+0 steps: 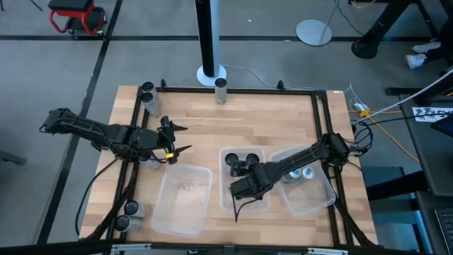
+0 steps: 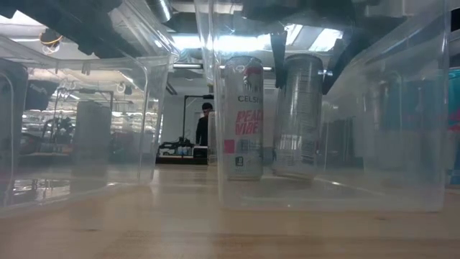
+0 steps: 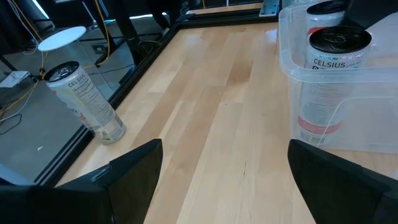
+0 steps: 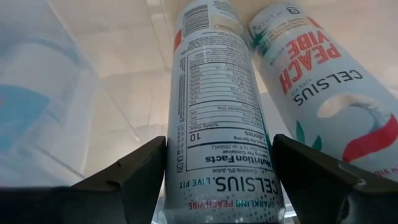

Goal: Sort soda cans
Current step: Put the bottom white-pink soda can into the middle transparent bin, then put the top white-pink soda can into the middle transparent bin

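Glossy metal cans (image 4: 214, 124), clear plastic bins (image 1: 182, 200), smooth wooden table (image 1: 212, 120).

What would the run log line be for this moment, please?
left claw: open, empty, over bare table | right claw: closed around can in middle bin, gripping | two cans there | left bin empty

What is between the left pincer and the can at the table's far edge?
Only bare wood, in the high view: the open left pincer and the can have nothing between them.

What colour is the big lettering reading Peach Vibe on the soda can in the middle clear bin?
Pinkish red, on the white-sided soda can; it shows best in the low view.
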Controlling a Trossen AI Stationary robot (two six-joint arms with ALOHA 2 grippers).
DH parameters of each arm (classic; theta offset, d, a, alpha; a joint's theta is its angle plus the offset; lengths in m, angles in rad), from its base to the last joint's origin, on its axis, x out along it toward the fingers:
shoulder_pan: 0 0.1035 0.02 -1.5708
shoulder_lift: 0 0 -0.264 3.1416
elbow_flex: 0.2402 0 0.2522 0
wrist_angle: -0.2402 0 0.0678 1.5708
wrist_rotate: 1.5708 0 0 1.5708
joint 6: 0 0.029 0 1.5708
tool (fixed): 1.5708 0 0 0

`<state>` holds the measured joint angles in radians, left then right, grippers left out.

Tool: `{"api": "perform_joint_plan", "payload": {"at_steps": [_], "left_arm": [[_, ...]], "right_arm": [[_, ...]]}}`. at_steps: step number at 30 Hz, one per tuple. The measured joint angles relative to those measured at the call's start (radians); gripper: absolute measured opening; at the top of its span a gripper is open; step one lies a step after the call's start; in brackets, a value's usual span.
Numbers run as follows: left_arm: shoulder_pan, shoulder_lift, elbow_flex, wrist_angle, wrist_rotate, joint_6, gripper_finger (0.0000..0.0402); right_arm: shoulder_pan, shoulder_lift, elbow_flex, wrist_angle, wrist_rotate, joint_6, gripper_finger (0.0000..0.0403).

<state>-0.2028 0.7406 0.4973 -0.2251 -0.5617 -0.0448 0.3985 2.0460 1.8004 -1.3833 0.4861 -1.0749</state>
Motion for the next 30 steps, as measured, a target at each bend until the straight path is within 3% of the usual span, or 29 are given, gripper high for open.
{"api": "perform_joint_plan", "payload": {"at_steps": [6,16,24,30], "left_arm": [[0.0,0.0,0.0,0.0,0.0,-0.001,0.0333],[0.0,0.0,0.0,0.0,0.0,-0.007,0.0333],[0.0,0.0,0.0,0.0,0.0,-0.007,0.0333],[0.0,0.0,0.0,0.0,0.0,-0.007,0.0333]], "right_arm": [[-0.002,0.0,0.0,0.0,-0.007,0.061,0.0298],[0.0,0.001,0.037,-0.035,-0.008,0.099,0.0397],[0.001,0.001,0.28,-0.136,-0.084,0.115,0.0375],[0.01,0.001,0.464,-0.188,-0.173,0.231,0.0373]]}}
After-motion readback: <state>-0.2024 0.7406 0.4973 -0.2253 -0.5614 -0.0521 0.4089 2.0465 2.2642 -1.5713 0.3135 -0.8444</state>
